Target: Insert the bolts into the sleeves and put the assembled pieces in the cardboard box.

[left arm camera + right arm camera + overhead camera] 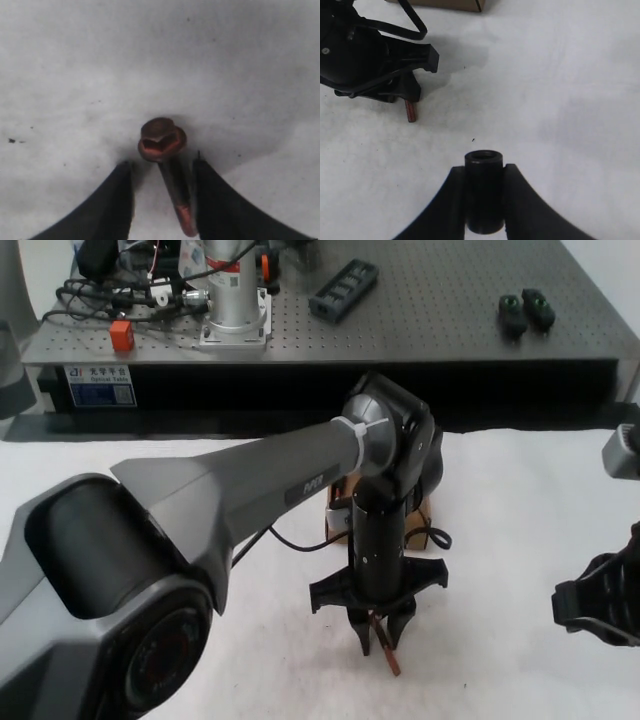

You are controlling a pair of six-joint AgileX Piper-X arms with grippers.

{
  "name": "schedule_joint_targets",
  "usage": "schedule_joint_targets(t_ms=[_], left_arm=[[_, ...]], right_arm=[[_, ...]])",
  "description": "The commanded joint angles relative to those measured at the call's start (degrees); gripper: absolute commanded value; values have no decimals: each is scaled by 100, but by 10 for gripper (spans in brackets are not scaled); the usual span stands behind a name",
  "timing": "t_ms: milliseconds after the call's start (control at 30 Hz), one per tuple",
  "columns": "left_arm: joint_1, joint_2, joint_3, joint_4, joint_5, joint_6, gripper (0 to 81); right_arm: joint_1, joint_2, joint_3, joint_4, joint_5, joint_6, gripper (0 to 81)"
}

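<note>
My left gripper (381, 642) hangs over the white cloth, open around a copper bolt (392, 658) that lies on it. In the left wrist view the bolt's hex flange head (161, 138) sticks out past the fingertips and its shank runs back between the fingers (116, 207). My right gripper (485, 170) is shut on a black sleeve (484, 192), open bore facing outward. That gripper (597, 605) sits at the right edge of the high view. From the right wrist I see the left gripper (375, 65) with the bolt's threaded end (411, 111) below it. The cardboard box (424, 512) stands behind the left wrist, mostly hidden.
A white cloth (500, 500) covers the work area. Behind it stands a perforated metal bench (450, 320) carrying a black tray (345, 288), two black parts (525, 312), a silver post base (235, 315) and cables. The box edge (445, 4) shows in the right wrist view.
</note>
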Motion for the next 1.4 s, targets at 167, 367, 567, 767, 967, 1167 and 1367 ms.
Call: schedule_joint_targets(t_ms=[167, 367, 567, 767, 967, 1167, 1367], left_arm=[[-23, 118, -7, 18, -50, -105, 245], [-23, 118, -7, 0, -109, 743, 1], [-23, -341, -7, -63, -972, 2609, 7], [69, -1692, 444, -1462, -1216, 3265, 7], [333, -3676, 2366, -3393, -226, 3904, 7], [615, -5505, 4471, -5967, 2011, 3783, 7], [619, -5889, 5315, -7206, 3136, 2791, 7]], right_arm=[[-17, -56, 35, 83, -71, 5, 19], [-17, -56, 35, 67, -71, 27, 19], [-17, -56, 35, -175, -614, 399, 19], [-17, -459, 85, -987, -1071, 900, 19], [-17, -1091, 198, -1130, -1196, 1007, 19], [167, -1294, 542, -1417, -2920, 1007, 19], [833, -1053, 1039, -2859, -3857, 1117, 19]])
